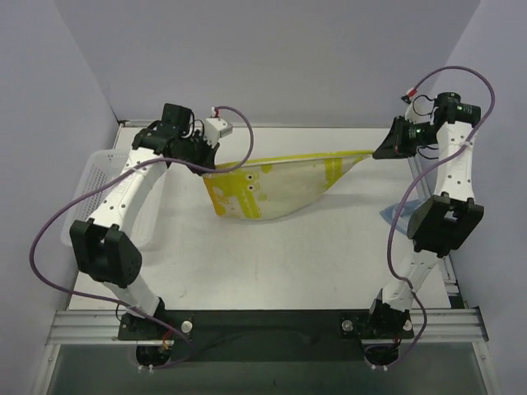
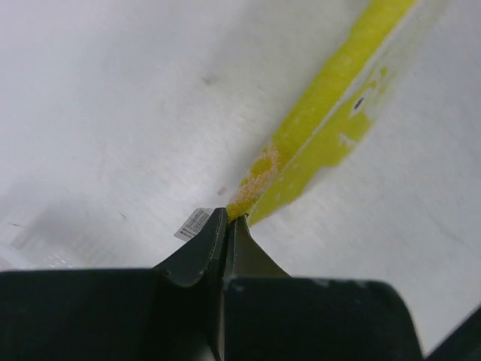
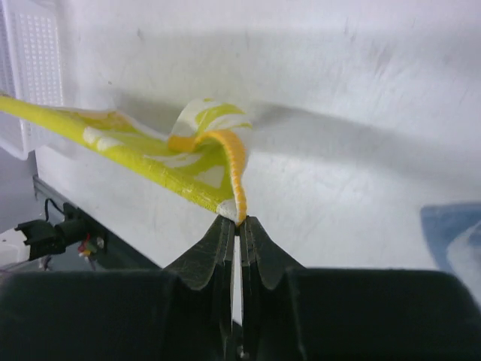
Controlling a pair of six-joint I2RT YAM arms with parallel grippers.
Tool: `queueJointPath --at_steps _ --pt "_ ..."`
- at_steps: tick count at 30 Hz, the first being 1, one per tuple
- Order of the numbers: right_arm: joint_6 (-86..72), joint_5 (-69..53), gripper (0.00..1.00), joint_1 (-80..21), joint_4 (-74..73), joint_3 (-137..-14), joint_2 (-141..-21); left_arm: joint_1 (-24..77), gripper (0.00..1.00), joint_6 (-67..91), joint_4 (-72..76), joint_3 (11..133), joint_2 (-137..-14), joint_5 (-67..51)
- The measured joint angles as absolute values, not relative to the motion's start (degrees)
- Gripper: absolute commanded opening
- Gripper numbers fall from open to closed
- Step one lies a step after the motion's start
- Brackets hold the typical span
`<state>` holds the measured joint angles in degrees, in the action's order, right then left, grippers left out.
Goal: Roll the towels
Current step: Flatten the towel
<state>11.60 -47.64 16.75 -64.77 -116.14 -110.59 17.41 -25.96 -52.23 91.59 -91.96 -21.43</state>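
The cream-white towel with yellow and green prints point(image 1: 272, 188) hangs stretched in the air between my two grippers above the table's far half. My left gripper point(image 1: 207, 161) is shut on its left corner; in the left wrist view point(image 2: 229, 218) the yellow hem point(image 2: 316, 128) and a small white label point(image 2: 193, 223) show at the fingertips. My right gripper point(image 1: 380, 151) is shut on the right corner, seen in the right wrist view point(image 3: 240, 219) with the hem point(image 3: 237, 169) folded over. The light blue towel point(image 1: 395, 214) lies at the table's right, mostly hidden behind my right arm, and shows in the right wrist view point(image 3: 451, 237).
A white plastic mesh basket point(image 1: 99, 193) stands at the table's left edge, partly behind my left arm; it also shows in the right wrist view point(image 3: 34, 71). The white table point(image 1: 272, 263) spreads below the hanging towel.
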Motion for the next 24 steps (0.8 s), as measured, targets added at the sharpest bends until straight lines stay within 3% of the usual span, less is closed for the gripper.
queueJointPath --at_steps 6,12,16,24 --pt "8.3 -48.3 0.0 14.0 -61.8 -131.3 -118.1 12.1 0.0 -21.5 -50.2 114.5 -108.9 -21.3" --pt "3.5 -50.5 0.0 14.0 -54.3 -130.9 -115.5 11.1 0.0 -21.5 -49.0 119.9 -107.7 -21.8" --pt "4.0 -50.9 0.0 14.2 -51.3 -120.0 -110.2 11.2 0.0 -24.8 -46.9 107.0 -99.1 -23.2" --pt "14.6 -46.4 0.0 12.3 -50.4 -86.0 -109.1 12.8 0.0 -33.9 -43.6 66.8 -88.9 -22.4"
